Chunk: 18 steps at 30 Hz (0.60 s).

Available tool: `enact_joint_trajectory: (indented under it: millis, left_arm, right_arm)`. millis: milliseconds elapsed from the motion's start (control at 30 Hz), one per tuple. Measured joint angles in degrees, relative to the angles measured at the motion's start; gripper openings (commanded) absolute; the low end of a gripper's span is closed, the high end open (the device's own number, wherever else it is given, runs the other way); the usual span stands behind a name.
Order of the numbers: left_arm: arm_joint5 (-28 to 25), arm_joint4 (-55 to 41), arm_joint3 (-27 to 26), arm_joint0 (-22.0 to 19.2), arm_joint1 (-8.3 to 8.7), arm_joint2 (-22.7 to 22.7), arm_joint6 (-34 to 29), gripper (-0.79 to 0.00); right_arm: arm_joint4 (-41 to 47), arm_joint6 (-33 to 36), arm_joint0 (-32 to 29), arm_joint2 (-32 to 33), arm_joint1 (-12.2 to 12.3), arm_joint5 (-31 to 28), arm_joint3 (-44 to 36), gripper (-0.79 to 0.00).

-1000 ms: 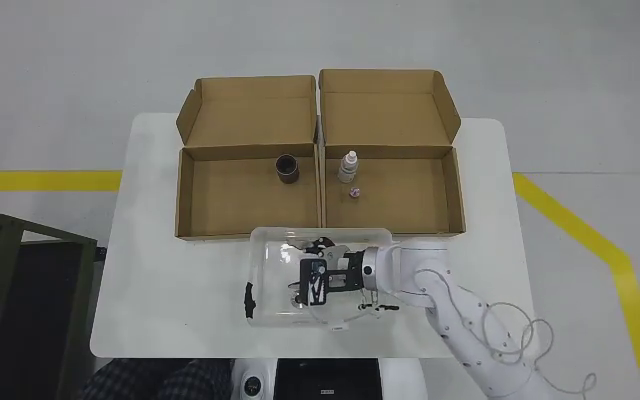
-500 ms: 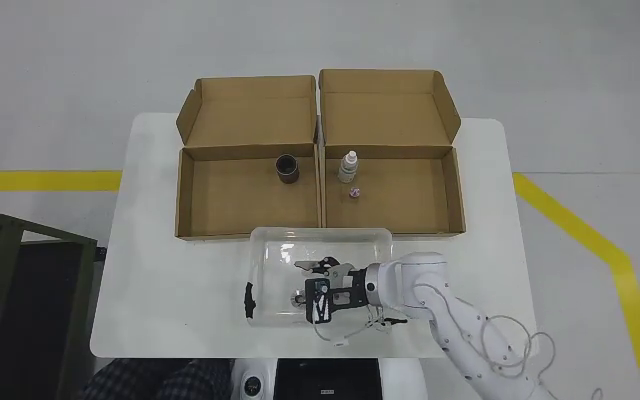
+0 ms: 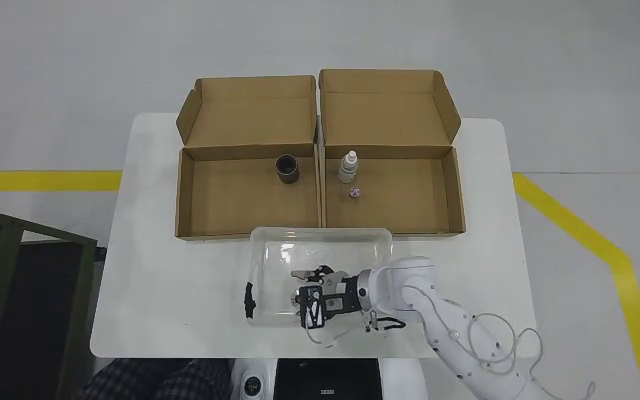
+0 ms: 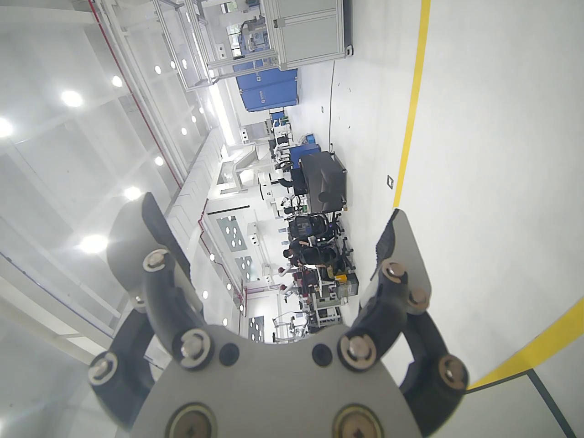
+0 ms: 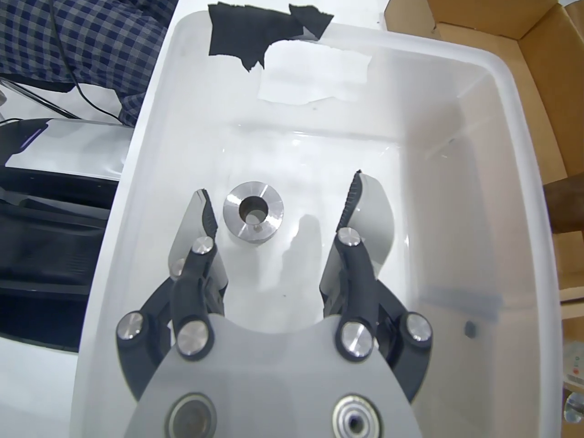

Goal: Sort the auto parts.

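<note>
- We see a silver metal ring [image 5: 253,211] in a translucent white bin [image 5: 511,106].
- Black tape [image 5: 255,33] marks its nine o'clock wall.
- Brown cardboard boxes [image 3: 230,200] sit at its twelve o'clock.
- We see navy-and-white checked cloth [image 5: 91,15].

Top view: a white counter [image 3: 150,200] with rounded corners stands on a pale grey floor [image 3: 100,60]. A yellow floor line [image 3: 60,180] enters from the left edge of the frame, and a dark boxy unit [image 3: 40,300] sits at lower left. Left wrist view: a bright hall with round ceiling lights [image 4: 70,98], an aluminium-framed enclosure [image 4: 292,11], blue cabinets [image 4: 269,88] and dark workstations [image 4: 319,179].
</note>
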Motion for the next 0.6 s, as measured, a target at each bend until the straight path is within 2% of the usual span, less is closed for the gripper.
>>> enact_joint_trajectory:
  millis: [233, 433, 600]
  left_arm:
    - [0.00, 0.00, 0.00, 0.00, 0.00, 0.00, 0.00, 0.000]
    - [0.00, 0.00, 0.00, 0.00, 0.00, 0.00, 0.00, 0.000]
    - [0.00, 0.00, 0.00, 0.00, 0.00, 0.00, 0.00, 0.000]
  right_arm:
    - [0.31, 0.42, 1.33, -1.83, -0.23, 0.67, 1.90, -0.265]
    - [1.47, 0.73, 2.60, -2.82, -0.44, 1.17, 4.17, -0.311]
    - [2.69, 1.32, 3.43, -3.84, -0.65, 1.36, 5.57, -0.425]
